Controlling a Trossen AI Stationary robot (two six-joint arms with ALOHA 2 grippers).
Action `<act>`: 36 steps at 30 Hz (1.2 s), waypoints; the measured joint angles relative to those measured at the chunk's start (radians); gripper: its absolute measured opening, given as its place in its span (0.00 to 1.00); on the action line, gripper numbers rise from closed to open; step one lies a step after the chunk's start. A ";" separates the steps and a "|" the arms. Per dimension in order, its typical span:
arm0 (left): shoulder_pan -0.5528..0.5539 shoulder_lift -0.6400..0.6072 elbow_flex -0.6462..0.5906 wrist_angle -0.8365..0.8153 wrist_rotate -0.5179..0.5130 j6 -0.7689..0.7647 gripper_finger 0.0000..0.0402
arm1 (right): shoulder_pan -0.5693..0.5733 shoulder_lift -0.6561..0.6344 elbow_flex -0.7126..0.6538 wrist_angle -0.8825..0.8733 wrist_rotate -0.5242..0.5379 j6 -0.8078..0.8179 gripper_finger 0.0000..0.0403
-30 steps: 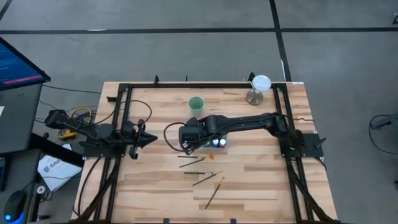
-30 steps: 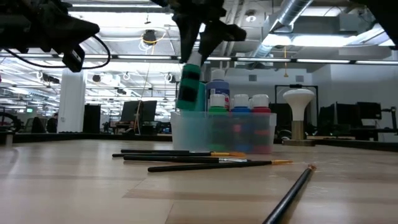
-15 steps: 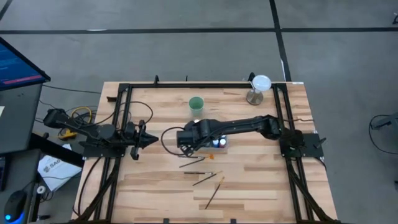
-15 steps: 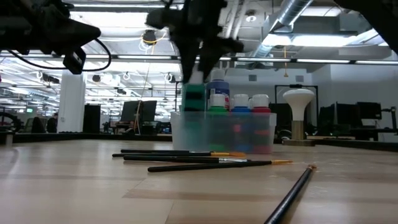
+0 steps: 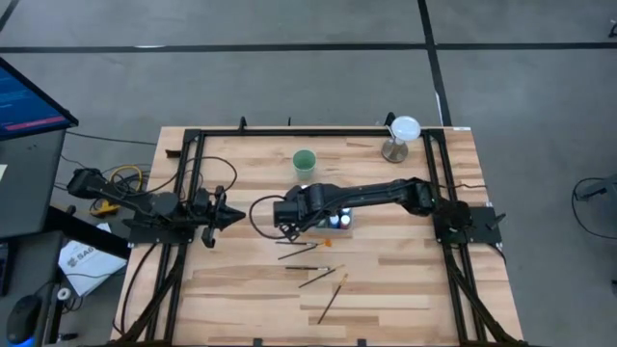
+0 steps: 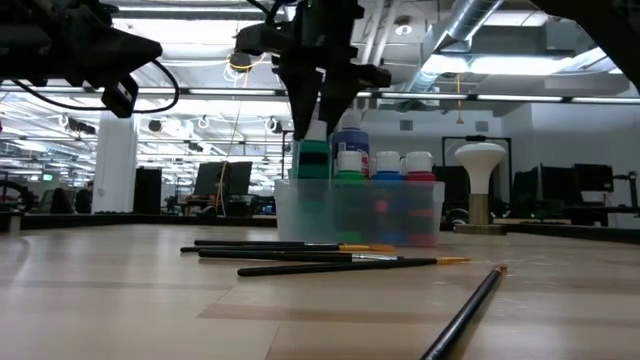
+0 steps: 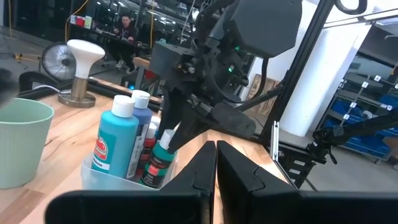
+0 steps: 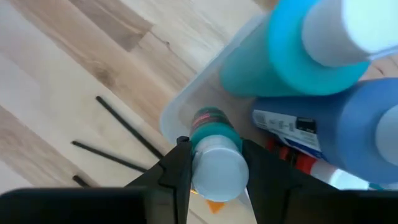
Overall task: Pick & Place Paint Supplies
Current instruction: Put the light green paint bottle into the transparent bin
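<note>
Green paint bottle [image 8: 214,146] going into the clear tray [image 6: 358,210], held by its white cap in the right pincer [image 8: 214,163].

Placing looks to be the step in hand: the bottle sits low in the tray's open end, beside the teal bottle [image 7: 116,144] and blue bottle [image 8: 336,130], near the middle of the tabletop [image 5: 386,289]. The pincer's fingers [image 8: 177,168] are closed snugly on the cap; whether the base rests on the tray floor cannot be told. Next, I judge, comes opening the fingers and lifting straight up, clear of neighbouring caps. Right arm reaches from the right edge, stretched long, wrist bent downward. Several paintbrushes [image 6: 330,258] lie loose toward the front edge. Left pincer [image 7: 214,165] waits closed and empty by the left edge.
</note>
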 joint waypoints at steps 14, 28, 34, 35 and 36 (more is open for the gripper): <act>0.000 0.000 0.000 0.010 -0.002 0.000 0.02 | 0.000 0.000 -0.096 0.094 -0.011 -0.013 0.30; 0.000 0.000 0.000 0.016 -0.002 0.000 0.02 | 0.001 -0.005 -0.150 0.159 -0.021 -0.064 0.33; 0.000 0.000 0.000 0.019 -0.002 0.000 0.02 | 0.000 -0.009 -0.146 0.153 -0.028 -0.087 0.36; 0.000 0.000 0.000 0.020 -0.002 0.000 0.02 | -0.001 -0.008 -0.134 0.146 -0.032 -0.093 0.38; 0.000 0.000 0.000 0.020 -0.002 0.000 0.02 | -0.001 -0.007 -0.121 0.140 -0.034 -0.102 0.40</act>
